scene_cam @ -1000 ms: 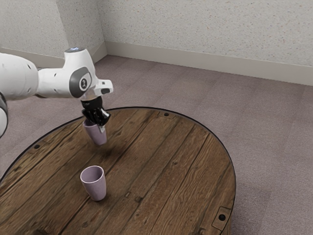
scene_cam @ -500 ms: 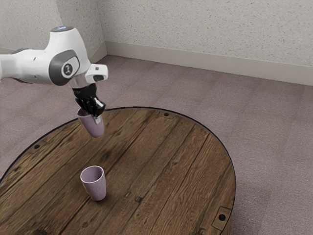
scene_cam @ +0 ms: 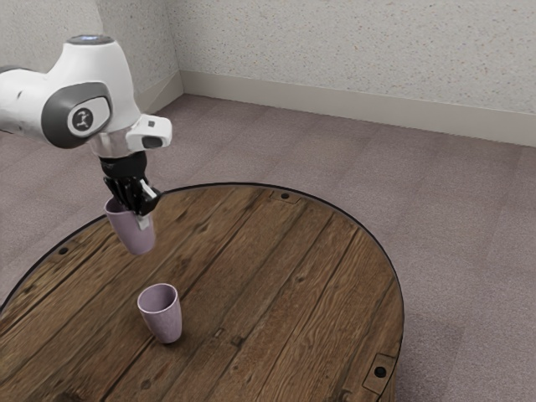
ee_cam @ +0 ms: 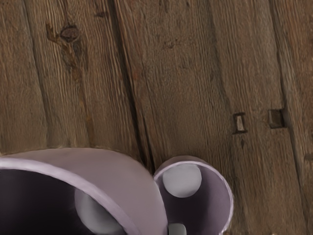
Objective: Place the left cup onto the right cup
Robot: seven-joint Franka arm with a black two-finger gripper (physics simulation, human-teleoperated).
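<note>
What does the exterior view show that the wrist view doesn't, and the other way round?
Exterior view: the white arm, its gripper shut on the lifted cup, the round edge of the table, carpet, wall. Wrist view: a look down into the standing cup, a knot in the planks. Both: the two lilac cups and the wooden tabletop.

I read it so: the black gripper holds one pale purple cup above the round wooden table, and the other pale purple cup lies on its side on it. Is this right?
Not quite. The other pale purple cup stands upright on the round wooden table, mouth up, as the exterior view shows. The black gripper does hold the first pale purple cup above it.
</note>
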